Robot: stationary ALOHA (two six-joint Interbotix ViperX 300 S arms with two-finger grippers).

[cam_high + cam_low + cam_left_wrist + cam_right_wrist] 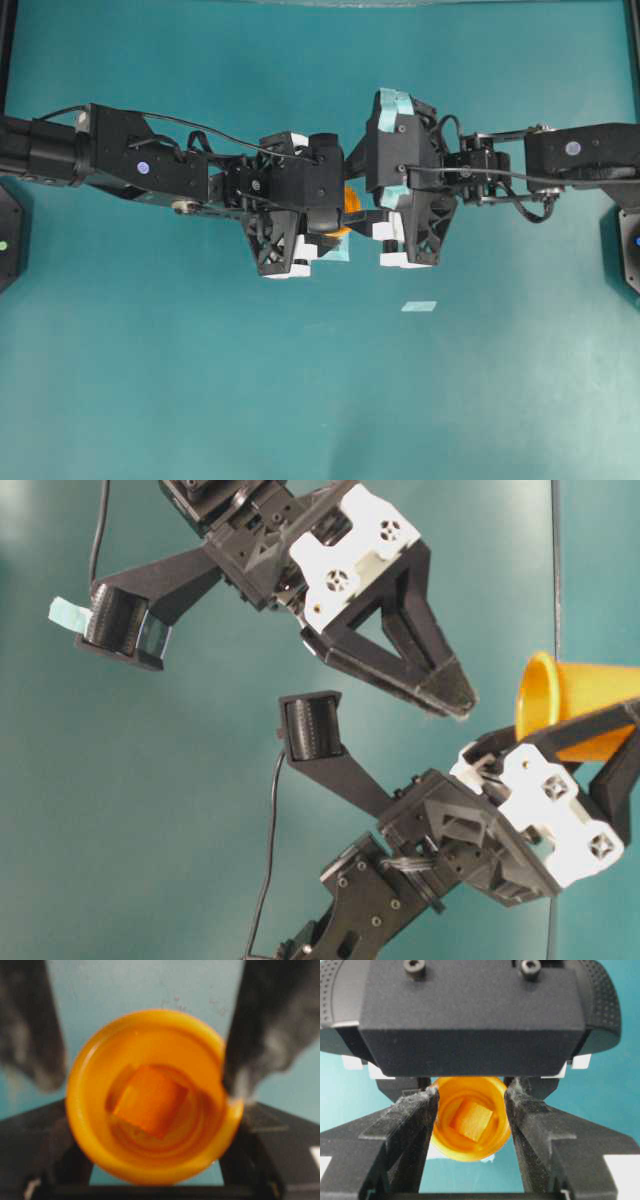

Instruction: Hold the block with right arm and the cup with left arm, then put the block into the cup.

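The yellow-orange cup (351, 199) is held off the table in my left gripper (338, 218), which is shut on it. The cup also shows in the table-level view (575, 712), tilted on its side. In the left wrist view the cup (87, 1125) faces the camera, and the small orange block (151, 1100) lies inside on its bottom. My teal-taped right gripper (472, 1107) is open and empty, close to the cup's mouth. The cup (470, 1152) and the block (472, 1120) show between its fingers (415, 1125). In the overhead view the right gripper (385, 200) faces the left one.
A pale tape strip (419, 306) lies on the teal table in front of the grippers. A pale tape square (335, 252) lies under the left gripper. Both arms meet at the table's middle, and black arm bases stand at the left and right edges.
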